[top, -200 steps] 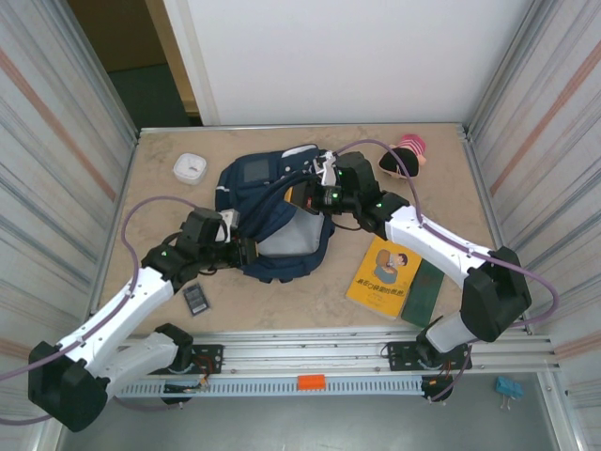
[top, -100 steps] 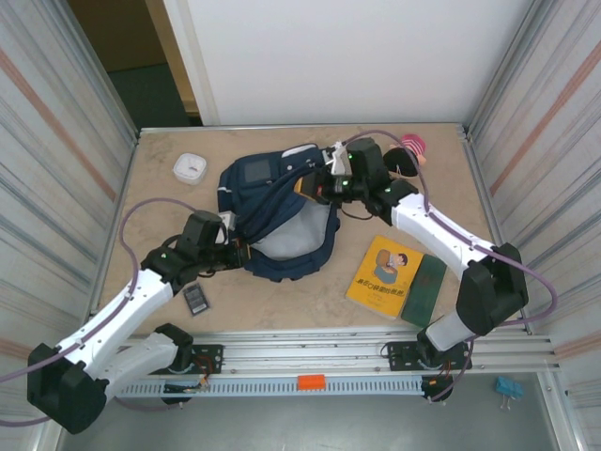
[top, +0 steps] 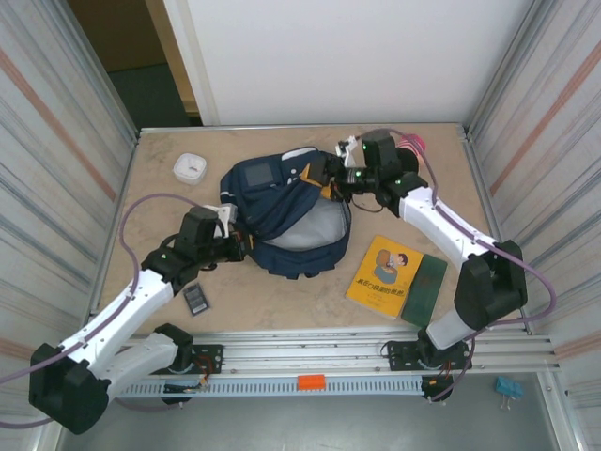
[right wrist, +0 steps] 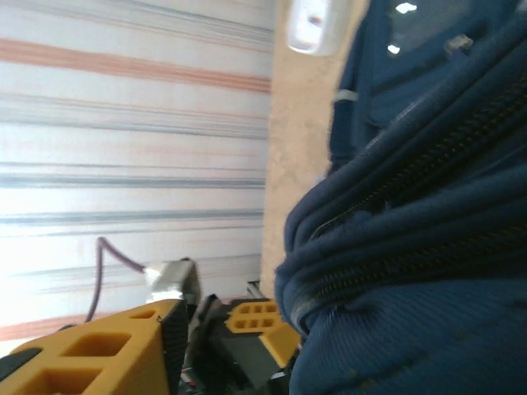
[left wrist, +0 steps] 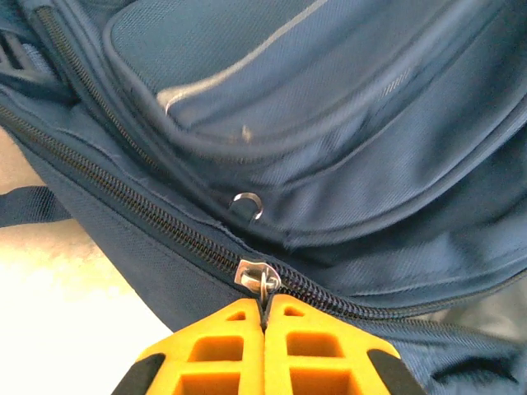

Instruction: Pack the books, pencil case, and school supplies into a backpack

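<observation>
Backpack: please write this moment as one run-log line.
left pincer: shut on zipper pull | right pincer: open at backpack | books: on table, unpacked

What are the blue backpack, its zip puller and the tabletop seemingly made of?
The backpack: woven synthetic cloth, probably nylon or polyester; a fine matte weave shows up close. The zipper pull: metal, given its silvery glint. The table: pale mottled beige, stone-look; real stone or laminate, I can't tell.
</observation>
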{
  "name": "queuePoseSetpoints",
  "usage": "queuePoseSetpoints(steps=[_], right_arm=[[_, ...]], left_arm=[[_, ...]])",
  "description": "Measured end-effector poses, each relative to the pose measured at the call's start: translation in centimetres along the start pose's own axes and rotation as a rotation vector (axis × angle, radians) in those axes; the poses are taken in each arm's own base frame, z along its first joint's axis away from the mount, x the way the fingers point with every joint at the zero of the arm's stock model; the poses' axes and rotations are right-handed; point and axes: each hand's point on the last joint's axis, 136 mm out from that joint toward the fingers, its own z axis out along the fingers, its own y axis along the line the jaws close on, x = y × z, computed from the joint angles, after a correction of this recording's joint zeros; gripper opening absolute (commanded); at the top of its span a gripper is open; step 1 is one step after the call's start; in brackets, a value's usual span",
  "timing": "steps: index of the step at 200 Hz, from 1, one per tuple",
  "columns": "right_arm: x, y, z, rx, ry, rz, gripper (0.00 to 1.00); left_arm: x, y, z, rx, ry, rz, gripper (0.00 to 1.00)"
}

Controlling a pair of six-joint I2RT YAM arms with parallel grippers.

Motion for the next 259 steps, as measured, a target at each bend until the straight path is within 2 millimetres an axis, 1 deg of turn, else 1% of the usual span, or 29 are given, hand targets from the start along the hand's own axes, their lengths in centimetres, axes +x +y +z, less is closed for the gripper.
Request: queuePoseSetpoints(steps=[13, 23, 40, 45, 51, 68, 76, 87, 94, 107, 119, 126, 134, 142, 155, 171, 186, 206, 235, 241, 248, 259], right_arm=[[1.4, -2.0, 1.0, 0.05, -0.006, 0.068, 0.58], [2.5, -3.1, 1.8, 0.09, -0.009, 0.103, 0.59], [4.0, -3.8, 2.7, 0.14, -0.037, 0.119, 0.59], [4.4, -3.8, 2.7, 0.148, -0.049, 0.123, 0.57], [4.7, -3.8, 2.7, 0.155, -0.062, 0.12, 0.52], [5.3, -3.8, 2.5, 0.17, -0.105, 0.123, 0.25], [5.4, -3.9, 2.4, 0.176, -0.117, 0.124, 0.16], [5.2, -4.0, 2.3, 0.178, -0.125, 0.123, 0.07], [4.9, -4.1, 2.1, 0.18, -0.123, 0.12, 0.03], [4.4, -4.0, 1.5, 0.184, -0.103, 0.102, 0.01], [3.2, -3.0, 0.6, 0.175, -0.081, 0.077, 0.01], [2.3, -2.0, -0.1, 0.161, -0.069, 0.054, 0.02], [1.1, -0.6, -0.9, 0.14, -0.057, 0.027, 0.02], [0.0, 1.2, -1.7, 0.107, -0.042, -0.018, 0.02], [-1.3, 3.8, -2.9, 0.06, -0.014, -0.081, 0.02], [-1.8, 6.4, -4.0, -0.001, 0.021, -0.144, 0.02], [-1.8, 7.8, -4.7, -0.041, 0.056, -0.171, 0.02], [-1.7, 8.7, -4.9, -0.072, 0.097, -0.179, 0.01], [-1.4, 8.4, -4.5, -0.075, 0.129, -0.173, 0.02], [-1.4, 8.2, -4.5, -0.07, 0.13, -0.168, 0.01], [-1.5, 8.1, -4.5, -0.065, 0.126, -0.166, 0.01], [-1.8, 8.0, -4.4, -0.057, 0.112, -0.169, 0.01]], left_arm=[[0.1, -0.4, 0.2, 0.014, 0.001, -0.005, 0.0], [0.1, -0.7, 0.2, 0.024, 0.002, -0.009, 0.0], [0.0, -1.2, 0.3, 0.042, -0.005, -0.01, 0.0], [0.0, -1.3, 0.3, 0.044, -0.006, -0.012, 0.0], [-0.1, -1.3, 0.3, 0.047, -0.009, -0.014, 0.0], [-0.1, -1.5, 0.4, 0.055, -0.013, -0.018, 0.0], [-0.1, -1.5, 0.5, 0.055, -0.012, -0.019, 0.0], [-0.1, -1.5, 0.5, 0.052, -0.012, -0.019, 0.0], [-0.2, -1.4, 0.5, 0.044, -0.016, -0.016, 0.0], [-0.2, -1.0, 0.5, 0.021, -0.023, -0.002, 0.0], [-0.3, -0.6, 0.5, -0.001, -0.029, 0.02, 0.0], [-0.4, -0.3, 0.5, -0.012, -0.034, 0.033, 0.0], [-0.6, 0.0, 0.5, -0.023, -0.042, 0.042, 0.0], [-1.0, 0.4, 0.4, -0.037, -0.058, 0.05, 0.0], [-1.9, 1.2, 0.4, -0.061, -0.091, 0.054, 0.0], [-3.0, 2.5, 0.6, -0.102, -0.125, 0.048, 0.0], [-3.7, 4.3, 1.2, -0.151, -0.14, 0.033, 0.0], [-4.3, 6.3, 2.7, -0.197, -0.139, 0.013, 0.0], [-5.7, 8.0, 4.9, -0.233, -0.138, 0.01, 0.0], [-6.2, 8.1, 5.3, -0.237, -0.137, 0.01, 0.04], [-6.7, 8.2, 5.6, -0.24, -0.138, 0.014, 0.13], [-7.7, 8.3, 5.9, -0.242, -0.145, 0.019, 0.33]])
